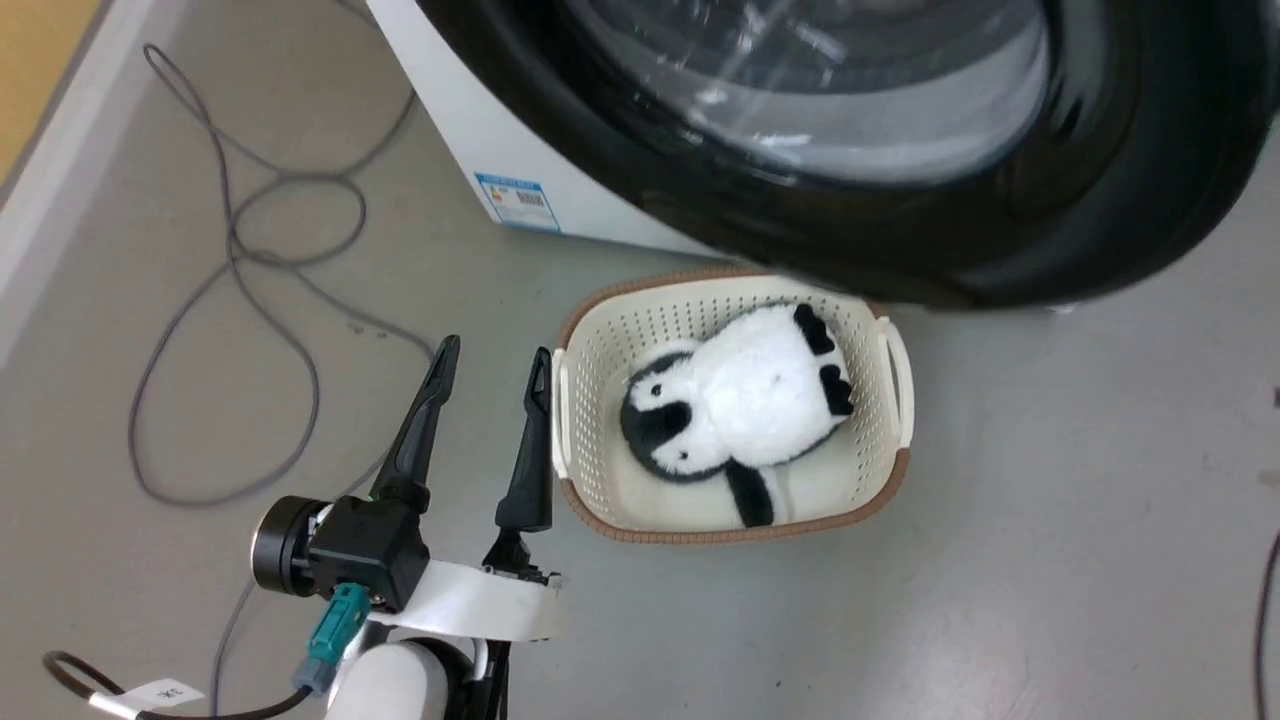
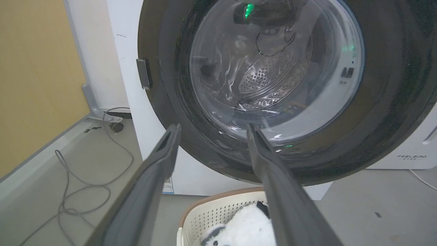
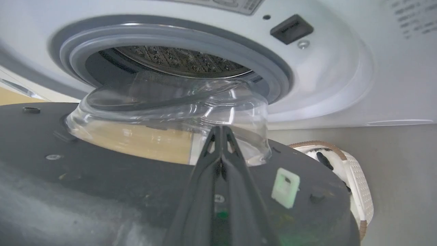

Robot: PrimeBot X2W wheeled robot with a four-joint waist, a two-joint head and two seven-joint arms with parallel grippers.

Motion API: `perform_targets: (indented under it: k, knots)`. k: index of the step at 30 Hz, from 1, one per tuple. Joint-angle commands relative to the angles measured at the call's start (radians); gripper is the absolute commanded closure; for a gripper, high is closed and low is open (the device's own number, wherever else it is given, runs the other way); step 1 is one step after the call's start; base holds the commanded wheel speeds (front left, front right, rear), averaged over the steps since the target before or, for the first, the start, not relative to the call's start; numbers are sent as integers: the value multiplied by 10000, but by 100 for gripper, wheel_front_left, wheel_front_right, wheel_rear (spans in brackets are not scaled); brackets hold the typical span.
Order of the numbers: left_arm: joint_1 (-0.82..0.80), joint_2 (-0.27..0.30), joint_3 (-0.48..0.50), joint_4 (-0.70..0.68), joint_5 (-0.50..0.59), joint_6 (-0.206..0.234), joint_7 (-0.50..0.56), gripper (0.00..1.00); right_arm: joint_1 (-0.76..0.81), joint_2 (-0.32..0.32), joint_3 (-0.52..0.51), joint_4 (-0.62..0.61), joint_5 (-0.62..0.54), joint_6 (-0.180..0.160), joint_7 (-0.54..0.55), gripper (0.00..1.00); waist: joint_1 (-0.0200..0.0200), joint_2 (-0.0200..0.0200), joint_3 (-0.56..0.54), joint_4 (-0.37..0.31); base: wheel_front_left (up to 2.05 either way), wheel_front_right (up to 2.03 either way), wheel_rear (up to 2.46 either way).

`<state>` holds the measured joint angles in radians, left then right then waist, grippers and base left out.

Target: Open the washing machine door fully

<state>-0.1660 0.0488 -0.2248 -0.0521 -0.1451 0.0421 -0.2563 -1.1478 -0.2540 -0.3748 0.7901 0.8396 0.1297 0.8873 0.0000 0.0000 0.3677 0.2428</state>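
The washing machine door stands partly swung out from the washing machine, its glossy black rim hanging over the basket. In the left wrist view the door faces me with its outer side, the drum showing through the glass. My left gripper is open and holds nothing, low over the floor left of the basket and short of the door. My right gripper is shut on nothing, lying over the door's dark inner face with its tips at the clear glass bowl. Whether they touch it I cannot tell.
A cream basket with a black-and-white plush penguin sits on the floor under the door. Grey cables loop at the left. A white appliance lettered FEELBAIRD stands right of the washer. A yellow wall lies far left.
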Motion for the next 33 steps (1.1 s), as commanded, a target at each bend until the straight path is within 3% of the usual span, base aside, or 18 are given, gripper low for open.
perform_targets:
  k: [1,12,21,26,33]
  knots:
    - [77,14,39,47,-86,25,-55,0,467,210,-14,-209,33,10,178,100,0,0,-272,-54,0,0,0]
    - [504,14,37,322,-168,-44,-55,0,2841,1150,-276,-1983,634,10,949,100,0,0,-1593,-138,0,0,0]
    - [1000,14,242,470,-172,-107,-55,0,4924,1954,125,-3680,1490,10,1499,100,0,0,-2438,-215,0,0,0]
    - [1243,14,388,528,-152,-180,-55,0,5858,2029,866,-4153,2390,10,1650,100,0,0,-2818,-212,0,0,0]
    - [1569,14,416,614,-185,-243,-55,0,7086,2035,2677,-4655,4105,10,922,100,0,0,-3196,-114,0,0,0]
